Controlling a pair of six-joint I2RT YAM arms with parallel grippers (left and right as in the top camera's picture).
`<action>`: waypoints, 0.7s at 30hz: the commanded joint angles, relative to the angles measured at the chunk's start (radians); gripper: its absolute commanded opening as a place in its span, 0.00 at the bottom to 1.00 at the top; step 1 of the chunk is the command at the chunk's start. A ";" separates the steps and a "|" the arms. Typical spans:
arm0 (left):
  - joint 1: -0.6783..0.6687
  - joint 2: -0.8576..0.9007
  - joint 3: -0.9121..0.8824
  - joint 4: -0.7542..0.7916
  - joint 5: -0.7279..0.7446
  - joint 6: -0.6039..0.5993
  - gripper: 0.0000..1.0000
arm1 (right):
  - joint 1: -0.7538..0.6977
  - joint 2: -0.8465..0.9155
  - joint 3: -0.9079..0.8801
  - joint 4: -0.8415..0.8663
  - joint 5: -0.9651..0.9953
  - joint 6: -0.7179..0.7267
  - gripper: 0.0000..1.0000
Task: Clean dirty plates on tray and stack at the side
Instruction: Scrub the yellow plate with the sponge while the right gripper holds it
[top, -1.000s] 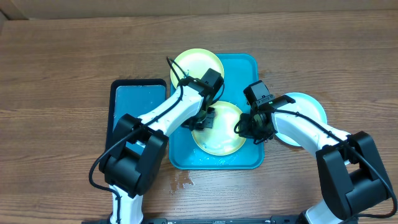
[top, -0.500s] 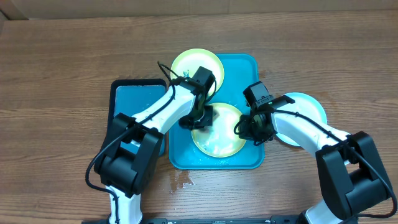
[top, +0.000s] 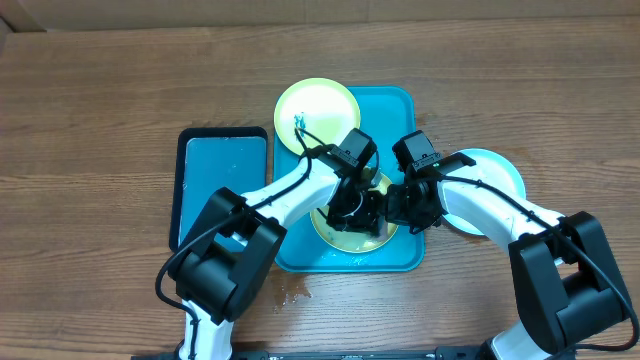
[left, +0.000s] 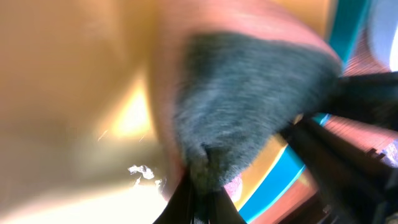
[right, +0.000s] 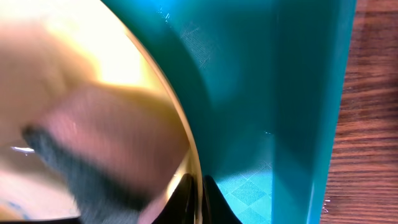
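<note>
The teal tray (top: 392, 110) lies mid-table. One plate (top: 318, 105) rests on its far left corner. A second plate (top: 338, 232) lies in the tray's middle, mostly under both grippers. My left gripper (top: 356, 207) is shut on a grey sponge (left: 249, 106) and presses it onto this plate (left: 74, 74). My right gripper (top: 400, 205) is shut on that plate's right rim; the right wrist view shows the rim (right: 186, 143) pinched between its fingers (right: 198, 190). A third plate (top: 497, 172) lies on the table to the right, partly under the right arm.
A smaller black-rimmed blue tray (top: 222, 185) lies left of the teal tray. Small wet spots (top: 297, 290) sit on the wood in front of the teal tray. The teal tray's raised wall (right: 329, 93) stands close to the right of my right gripper.
My left gripper has moved with the sponge from the plate's left edge rightward across it, close to the right gripper. The right gripper has kept hold of the rim without moving.
</note>
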 joint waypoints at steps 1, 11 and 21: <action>0.044 0.018 -0.016 -0.070 -0.095 -0.011 0.04 | -0.002 0.044 -0.046 -0.011 0.103 -0.023 0.04; 0.131 -0.050 -0.016 -0.249 -0.654 -0.056 0.04 | -0.002 0.044 -0.046 -0.010 0.108 -0.023 0.04; 0.127 -0.227 -0.016 -0.251 -0.770 -0.063 0.04 | -0.002 0.044 -0.046 -0.010 0.111 -0.023 0.04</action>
